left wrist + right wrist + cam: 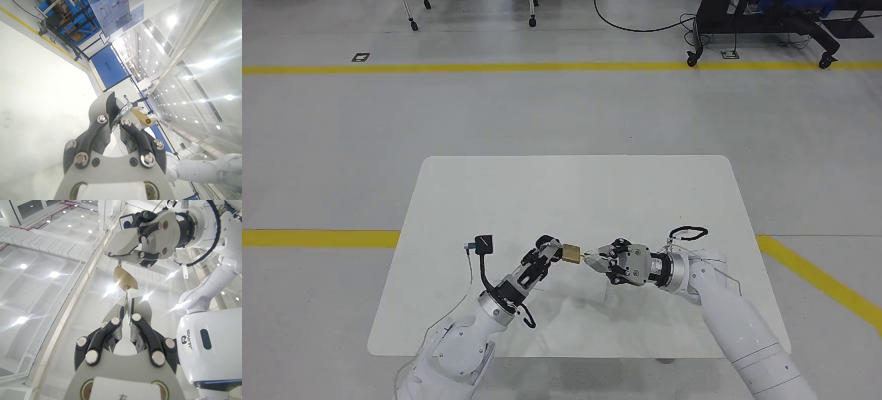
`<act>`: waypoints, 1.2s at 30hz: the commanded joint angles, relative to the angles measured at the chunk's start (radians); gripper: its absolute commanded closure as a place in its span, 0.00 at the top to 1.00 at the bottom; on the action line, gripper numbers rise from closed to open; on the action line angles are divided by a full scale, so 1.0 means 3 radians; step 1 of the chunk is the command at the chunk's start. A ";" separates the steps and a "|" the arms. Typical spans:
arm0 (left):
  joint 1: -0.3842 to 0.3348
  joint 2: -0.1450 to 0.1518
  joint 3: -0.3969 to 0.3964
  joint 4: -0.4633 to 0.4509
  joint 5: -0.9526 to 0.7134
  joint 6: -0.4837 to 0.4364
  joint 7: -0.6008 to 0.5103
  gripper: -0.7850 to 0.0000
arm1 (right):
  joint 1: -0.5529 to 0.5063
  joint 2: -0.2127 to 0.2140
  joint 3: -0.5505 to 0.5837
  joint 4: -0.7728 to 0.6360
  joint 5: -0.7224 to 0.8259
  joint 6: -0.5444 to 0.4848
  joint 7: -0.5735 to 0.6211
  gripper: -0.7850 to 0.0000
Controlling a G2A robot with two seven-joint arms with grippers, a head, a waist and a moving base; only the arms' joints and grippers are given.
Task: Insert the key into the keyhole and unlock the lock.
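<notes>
A brass padlock (569, 252) hangs over the front middle of the white table (572, 185). My left gripper (548, 252) is shut on its steel shackle (125, 109), and the brass body (141, 117) sticks out past the fingertips. In the right wrist view the left gripper (121, 255) holds the padlock (124, 278) from the far side, keyhole end facing my right gripper (128, 306). That gripper is shut on a silver key (127, 300), whose tip meets the keyhole; how deep it sits I cannot tell. In the top view the right gripper (604, 262) is just right of the lock.
A small black device (482, 245) with a thin cable sits on a curved mount on the left arm, above the table. The table's front edge (572, 356) runs close under both arms. Bare tabletop spreads behind the grippers.
</notes>
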 commanded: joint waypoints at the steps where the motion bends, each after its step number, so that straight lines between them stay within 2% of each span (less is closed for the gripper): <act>1: -0.0002 0.0001 0.0004 -0.0007 -0.0006 0.0015 -0.0018 0.00 | 0.0013 0.0036 -0.0040 0.0001 0.0007 -0.0032 0.0033 0.00; 7: -0.0014 0.0002 0.0010 0.0003 -0.0056 0.0026 -0.0056 0.00 | 0.0060 0.0116 -0.0157 0.0027 0.0017 -0.0116 0.0117 0.00; 9: -0.0013 0.0005 0.0002 0.0014 -0.0071 0.0009 -0.0069 0.33 | 0.0084 0.0140 -0.0199 0.0045 0.0031 -0.0142 0.0143 0.00; 11: -0.0008 0.0009 -0.0012 0.0023 -0.0076 -0.0008 -0.0083 0.48 | 0.0108 0.0162 -0.0247 0.0059 0.0066 -0.0163 0.0164 0.00; 12: -0.0003 0.0012 -0.0020 0.0026 -0.0085 -0.0013 -0.0088 0.63 | 0.0122 0.0172 -0.0272 0.0066 0.0085 -0.0172 0.0173 0.00; 13: 0.0004 0.0015 -0.0033 0.0026 -0.0093 -0.0021 -0.0100 0.70 | 0.0139 0.0186 -0.0311 0.0069 0.0120 -0.0175 0.0176 0.00; 14: 0.0009 0.0018 -0.0046 0.0026 -0.0103 -0.0029 -0.0105 0.68 | 0.0155 0.0196 -0.0341 0.0073 0.0148 -0.0174 0.0175 0.00; 15: 0.0012 0.0020 -0.0052 0.0026 -0.0107 -0.0034 -0.0111 0.48 | 0.0167 0.0203 -0.0358 0.0079 0.0162 -0.0174 0.0175 0.00; 16: 0.0020 0.0023 -0.0066 0.0024 -0.0113 -0.0040 -0.0114 0.38 | 0.0191 0.0215 -0.0394 0.0092 0.0191 -0.0175 0.0176 0.00; 17: 0.0024 0.0025 -0.0073 0.0022 -0.0115 -0.0041 -0.0111 0.13 | 0.0202 0.0221 -0.0413 0.0099 0.0204 -0.0175 0.0176 0.00; 18: 0.0030 0.0026 -0.0078 0.0019 -0.0119 -0.0045 -0.0108 0.00 | 0.0223 0.0228 -0.0445 0.0110 0.0218 -0.0169 0.0170 0.00; 31: 0.0029 0.0034 -0.0091 0.0031 -0.0075 0.0030 -0.0070 0.00 | 0.0530 0.0244 -0.0768 0.0444 0.0454 -0.0166 0.0167 0.00; 32: 0.0027 0.0035 -0.0096 0.0028 -0.0070 0.0041 -0.0063 0.00 | 0.0547 0.0247 -0.0776 0.0468 0.0445 -0.0193 0.0194 0.36; 33: 0.0027 0.0035 -0.0101 0.0028 -0.0069 0.0051 -0.0063 0.00 | 0.0551 0.0250 -0.0773 0.0484 0.0424 -0.0215 0.0216 0.56; 34: 0.0025 0.0037 -0.0116 0.0024 -0.0057 0.0076 -0.0045 0.00 | 0.0556 0.0257 -0.0757 0.0507 0.0377 -0.0266 0.0267 1.00; 36: 0.0021 0.0043 -0.0153 0.0000 0.0029 0.0138 -0.0011 0.00 | 0.0543 0.0276 -0.0699 0.0550 0.0217 -0.0430 0.0399 1.00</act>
